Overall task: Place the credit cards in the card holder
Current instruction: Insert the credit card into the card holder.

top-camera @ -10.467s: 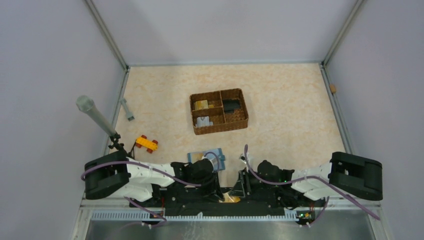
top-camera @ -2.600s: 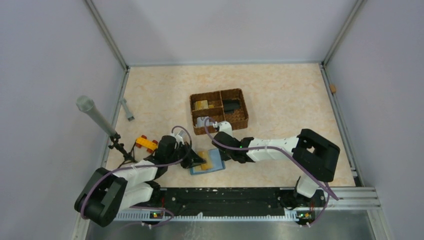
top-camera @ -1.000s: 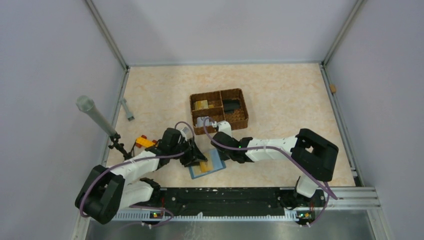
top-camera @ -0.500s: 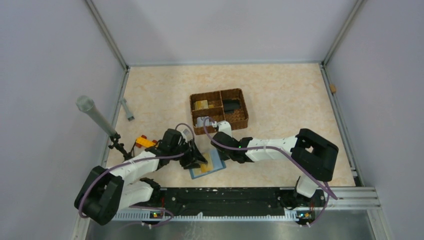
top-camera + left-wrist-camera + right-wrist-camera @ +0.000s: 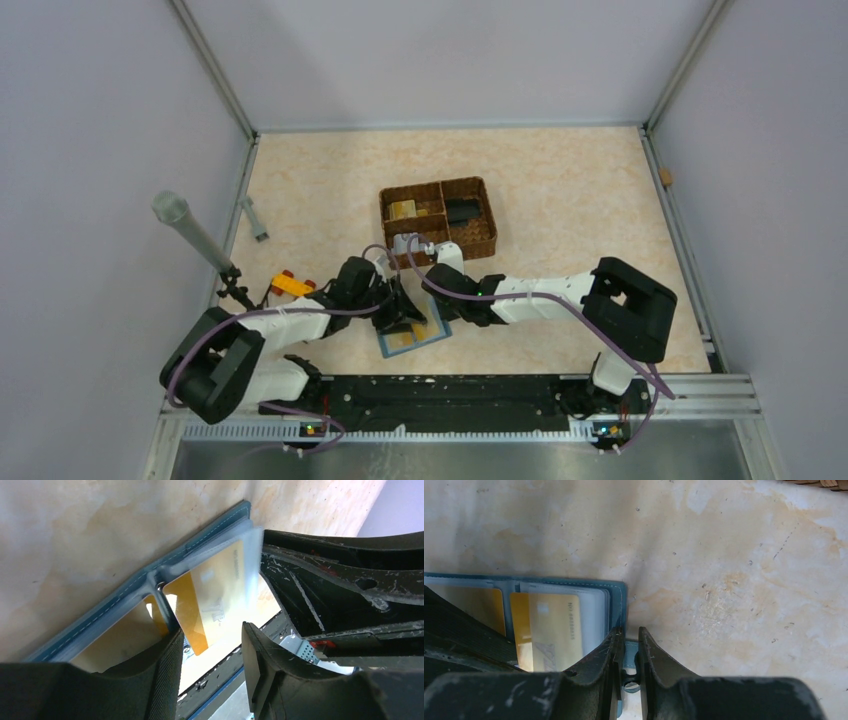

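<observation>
Gold card sits partway in the open teal card holder on the table near the bases, right gripper pinching the holder's edge, left gripper half-spread astride the card (gripping it? I cannot tell), so next, I reckon, it wants a square push home.

The card holder is teal with pale stitching, the credit cards gold-yellow, the table mottled cream and peach, the basket woven brown.
</observation>
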Controlling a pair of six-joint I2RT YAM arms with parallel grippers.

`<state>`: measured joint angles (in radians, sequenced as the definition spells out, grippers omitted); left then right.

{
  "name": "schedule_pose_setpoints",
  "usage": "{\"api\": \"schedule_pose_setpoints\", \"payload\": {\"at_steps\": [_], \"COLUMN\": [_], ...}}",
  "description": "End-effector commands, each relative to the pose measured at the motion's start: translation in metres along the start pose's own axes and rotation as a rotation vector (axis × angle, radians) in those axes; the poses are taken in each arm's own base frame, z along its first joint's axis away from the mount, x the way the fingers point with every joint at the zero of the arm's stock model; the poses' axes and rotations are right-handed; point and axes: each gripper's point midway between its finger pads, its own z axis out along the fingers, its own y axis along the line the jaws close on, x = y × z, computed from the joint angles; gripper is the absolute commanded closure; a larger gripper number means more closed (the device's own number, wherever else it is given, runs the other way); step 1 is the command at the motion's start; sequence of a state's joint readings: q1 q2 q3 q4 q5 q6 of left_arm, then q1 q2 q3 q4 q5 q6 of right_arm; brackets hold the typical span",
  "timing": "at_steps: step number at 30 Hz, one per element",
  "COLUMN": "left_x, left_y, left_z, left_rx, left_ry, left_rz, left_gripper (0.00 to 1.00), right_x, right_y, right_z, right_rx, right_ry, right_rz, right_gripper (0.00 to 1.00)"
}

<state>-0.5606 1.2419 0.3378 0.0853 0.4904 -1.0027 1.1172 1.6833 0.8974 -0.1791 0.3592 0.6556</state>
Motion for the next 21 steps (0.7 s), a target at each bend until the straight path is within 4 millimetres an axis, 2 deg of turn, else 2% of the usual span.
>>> {"api": "schedule_pose_setpoints", "payload": {"at_steps": [1,8,13,21], "left_x": [-0.016,-0.022,-0.029,-0.043], "left_y": [-0.031,-0.049,-0.063,-0.047], "left_z": [0.008,0.011,0.004,-0.023], "left_rx": [0.076,0.102,0.134,0.054], "left_ry": [-0.050,-0.074,-0.111,-0.204], "left_rz": [0.045,0.086,0.126,0.181], "left_gripper": [0.50,0.50,0.43,0.29], "right_x": [0.000,-0.005,-0.014,-0.031], "right_y": [0.003,-0.001,-0.011,-0.029], "right_z": [-0.004,-0.012,-0.025,-0.054], "right_rx": [-0.007,0.008,0.043,0.089], "right_ry": [-0.011,-0.022,-0.048,-0.080], "right_rz": [0.009,0.016,0.006,-0.016], "right_gripper": [1.00,1.00,1.00,1.00]}}
